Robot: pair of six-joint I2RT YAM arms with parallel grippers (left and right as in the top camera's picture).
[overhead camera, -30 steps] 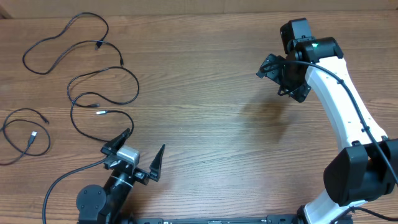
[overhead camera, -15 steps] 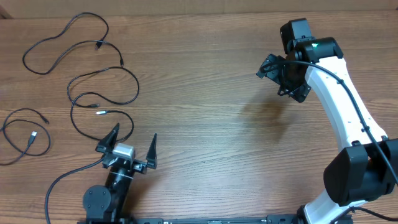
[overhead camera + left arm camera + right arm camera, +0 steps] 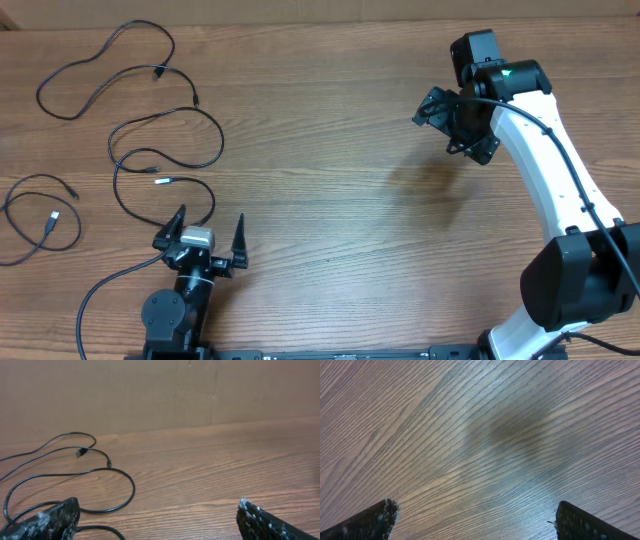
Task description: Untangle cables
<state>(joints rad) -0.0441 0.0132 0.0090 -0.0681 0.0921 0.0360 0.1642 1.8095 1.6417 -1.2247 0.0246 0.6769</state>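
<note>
Toward the left edge of the table (image 3: 330,200), cables (image 3: 165,140) are lying, one partly cut off from view. My left gripper (image 3: 210,215) is hanging spread wide, empty, just beside the nearest loop; my right gripper (image 3: 475,510), likewise gaping, is hovering well apart.

Robotics lab bench: wood-grain table (image 3: 330,120), plain cardboard backdrop (image 3: 150,395) (two robot arms (image 3: 545,150) alongside)

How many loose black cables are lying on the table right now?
3, all on the left: far cable near the back edge, middle cable in front of it, coiled cable at the left edge, possibly running out of frame.
</note>
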